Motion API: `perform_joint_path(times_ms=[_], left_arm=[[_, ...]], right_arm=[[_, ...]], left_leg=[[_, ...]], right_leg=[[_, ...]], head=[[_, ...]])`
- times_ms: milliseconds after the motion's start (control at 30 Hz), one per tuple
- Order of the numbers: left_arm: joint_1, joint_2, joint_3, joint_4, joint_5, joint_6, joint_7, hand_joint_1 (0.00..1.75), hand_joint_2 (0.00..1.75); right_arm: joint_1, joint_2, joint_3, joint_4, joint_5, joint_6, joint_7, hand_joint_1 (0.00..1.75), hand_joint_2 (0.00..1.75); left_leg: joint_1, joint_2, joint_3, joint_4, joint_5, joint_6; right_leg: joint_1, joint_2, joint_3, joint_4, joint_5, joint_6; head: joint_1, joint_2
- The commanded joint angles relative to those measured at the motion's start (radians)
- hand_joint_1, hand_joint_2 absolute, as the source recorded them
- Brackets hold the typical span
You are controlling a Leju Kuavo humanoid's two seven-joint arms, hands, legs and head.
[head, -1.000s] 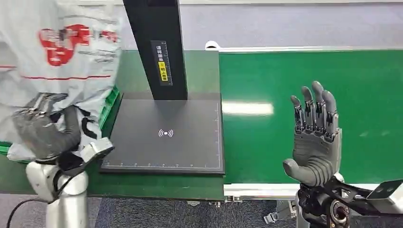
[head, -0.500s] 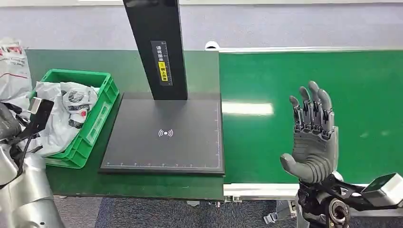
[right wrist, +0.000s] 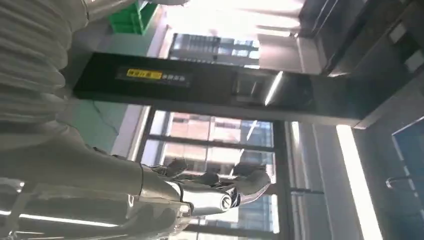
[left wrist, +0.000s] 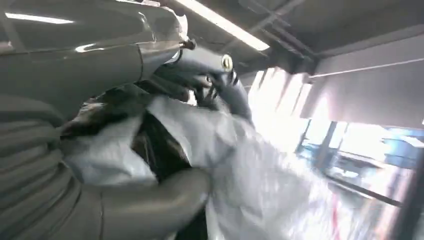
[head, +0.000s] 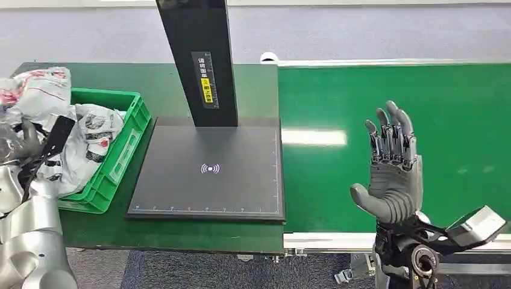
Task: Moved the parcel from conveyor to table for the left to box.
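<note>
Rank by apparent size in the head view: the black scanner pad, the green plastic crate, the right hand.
1. Flat black scanner pad
2. Green plastic crate, partly hidden by bags
3. Right hand, though nearer the camera, so enlarged

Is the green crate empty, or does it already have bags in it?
Not empty. The green crate holds crumpled white printed bags that rise above its rim. The left hand grips another white parcel.

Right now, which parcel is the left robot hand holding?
The crumpled white parcel with red print, raised over the green bin's far-left corner; the others lie inside the bin.
</note>
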Motion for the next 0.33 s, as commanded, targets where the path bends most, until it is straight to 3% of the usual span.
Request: perform_joint_path(times_ms=[33,233,333], left_arm=[[0.033,-0.099,-0.046,-0.148,0.015,0.0,-0.11,0.0,1.75],[0.043,-0.128,-0.076,-0.211,0.133,0.0,-0.159,0.0,1.75],[0.067,-0.172,-0.052,-0.315,0.232,0.0,-0.271,0.0,1.75]], right_arm=[[-0.045,-0.01,0.007,0.103,0.015,-0.022,-0.01,0.0,1.75],[-0.034,-0.016,0.001,0.11,0.021,-0.031,-0.019,0.0,1.75],[-0.031,-0.016,-0.001,0.11,0.026,-0.037,-0.023,0.0,1.75]], left_leg=[[0.0,-0.002,0.0,0.0,0.0,0.001],[0.0,-0.003,0.0,0.0,0.0,0.001],[0.0,-0.003,0.0,-0.002,0.001,0.001]], right_leg=[[0.0,0.0,0.001,-0.001,0.0,0.0],[0.0,0.0,0.001,-0.001,0.0,0.0],[0.0,0.001,0.001,-0.002,0.001,0.0]], head=[[0.0,0.0],[0.0,0.0],[0.0,0.0]])
